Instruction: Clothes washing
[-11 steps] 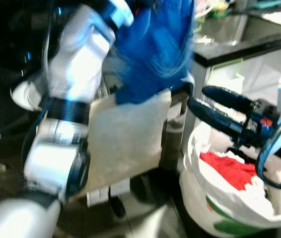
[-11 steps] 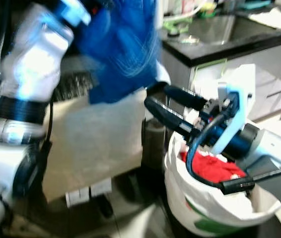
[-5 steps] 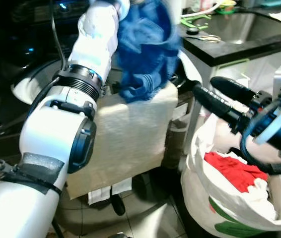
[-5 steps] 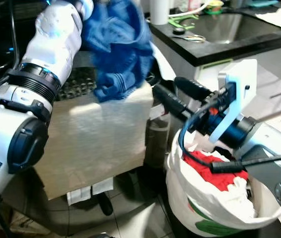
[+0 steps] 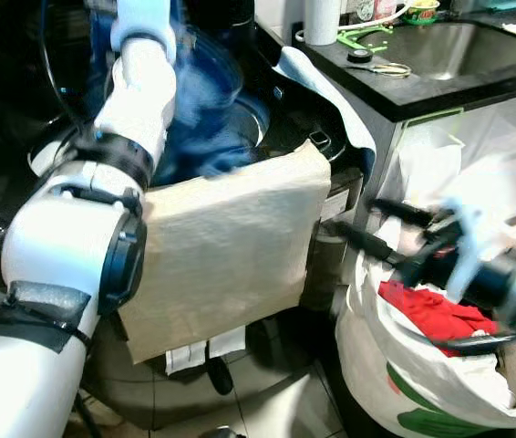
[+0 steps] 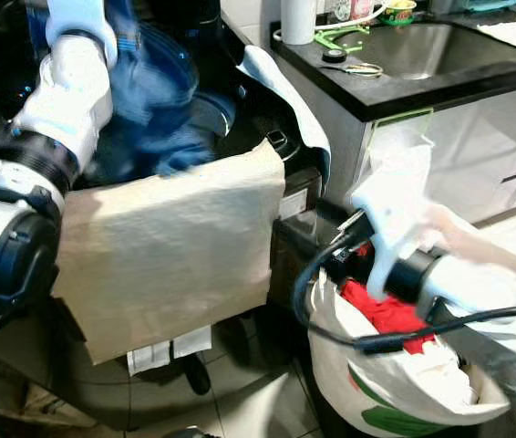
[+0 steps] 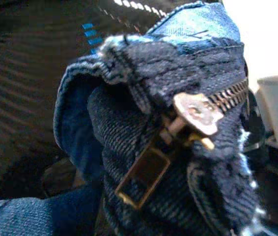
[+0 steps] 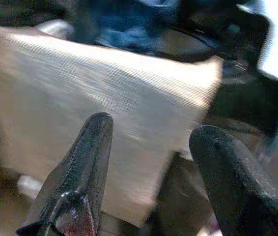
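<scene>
Blue denim jeans (image 5: 199,109) hang blurred at the dark mouth of the washing machine (image 5: 249,119). My left arm (image 5: 135,100) reaches up and into that opening. In the left wrist view the jeans (image 7: 178,162) sit right against the camera, brass zipper (image 7: 193,113) showing, held in the left gripper with its fingers covered by cloth. My right gripper (image 5: 367,226) is open and empty, blurred, just above the rim of a white laundry bag (image 5: 376,365) holding a red garment (image 5: 431,315). In the right wrist view its fingers (image 8: 90,162) stand wide apart.
A beige sheet (image 5: 226,246) hangs over the washer's front. A pale blue cloth (image 5: 331,91) drapes over the washer's right edge, beside the black counter (image 5: 422,91), which has a sink (image 5: 431,46) with small items beside it. Tiled floor (image 5: 267,401) lies below.
My left arm has carried the jeans from in front of the beige sheet back and down into the washer opening. My right gripper has dropped lower, toward the bag.
</scene>
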Tool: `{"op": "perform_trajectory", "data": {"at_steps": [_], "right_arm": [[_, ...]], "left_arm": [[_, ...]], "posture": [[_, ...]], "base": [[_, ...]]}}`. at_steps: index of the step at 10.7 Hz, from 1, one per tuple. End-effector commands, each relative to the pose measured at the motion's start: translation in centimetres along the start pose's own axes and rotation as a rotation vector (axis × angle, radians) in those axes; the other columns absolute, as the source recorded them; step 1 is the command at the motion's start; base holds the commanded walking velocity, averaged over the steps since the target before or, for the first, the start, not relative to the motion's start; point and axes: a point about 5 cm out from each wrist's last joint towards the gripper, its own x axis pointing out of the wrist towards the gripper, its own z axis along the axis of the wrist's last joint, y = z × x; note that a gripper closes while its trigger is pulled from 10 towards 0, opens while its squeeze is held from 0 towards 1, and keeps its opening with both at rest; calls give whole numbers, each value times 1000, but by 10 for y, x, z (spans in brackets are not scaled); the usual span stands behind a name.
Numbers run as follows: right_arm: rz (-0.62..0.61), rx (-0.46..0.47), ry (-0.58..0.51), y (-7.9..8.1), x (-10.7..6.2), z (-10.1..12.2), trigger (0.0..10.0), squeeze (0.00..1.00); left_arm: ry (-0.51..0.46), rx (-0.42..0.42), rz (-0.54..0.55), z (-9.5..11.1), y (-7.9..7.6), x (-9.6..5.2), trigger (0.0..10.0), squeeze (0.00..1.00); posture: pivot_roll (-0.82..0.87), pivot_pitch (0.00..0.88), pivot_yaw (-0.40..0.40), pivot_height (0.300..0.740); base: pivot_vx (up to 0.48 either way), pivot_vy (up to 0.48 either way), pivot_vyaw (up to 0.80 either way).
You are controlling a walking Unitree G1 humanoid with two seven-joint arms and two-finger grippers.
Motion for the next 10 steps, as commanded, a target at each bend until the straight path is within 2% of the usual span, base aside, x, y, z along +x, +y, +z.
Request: {"op": "perform_trajectory", "data": {"at_steps": [1, 2, 3, 4, 5, 6, 9, 10], "right_arm": [[-45, -4, 4, -4, -2, -1, 10000, 0], [-57, -4, -5, -5, -4, 0, 10000, 0], [-70, -11, -6, -5, -7, -1, 10000, 0], [-77, -9, -11, -4, -7, -1, 10000, 0], [-57, -1, -43, -2, -7, 3, 10000, 0], [-52, -2, -51, -1, -8, 4, 10000, 0], [-68, -5, -77, -5, -7, 8, 10000, 0], [-77, -5, -79, -6, -7, 8, 10000, 0]], "left_arm": [[14, 28, -47, -4, -6, -2, 0, 0], [40, 47, -118, -9, -14, -4, 3961, 0], [73, 7, -278, -14, -29, -9, 10000, 1000], [89, -23, -282, -15, -28, -9, 10000, 1000], [109, -108, -305, -14, -29, -9, 10000, 1000], [116, -123, -322, -14, -29, -9, 10000, 1000], [153, -63, -269, -21, -19, -7, 10000, 1000], [164, -31, -222, -23, -12, -6, 10000, 1000]], "posture": [[-111, 18, 154, 740], [-113, 19, 155, 740], [-123, 17, 158, 740], [-127, 16, 157, 740], [-128, 16, 154, 740], [-128, 17, 151, 740], [-129, 20, 144, 740], [-134, 21, 147, 740]], "base": [[0, 0, 0], [0, 0, 0], [0, 0, 0], [0, 0, 0], [0, 0, 0], [0, 0, 0], [0, 0, 0], [0, 0, 0]]}}
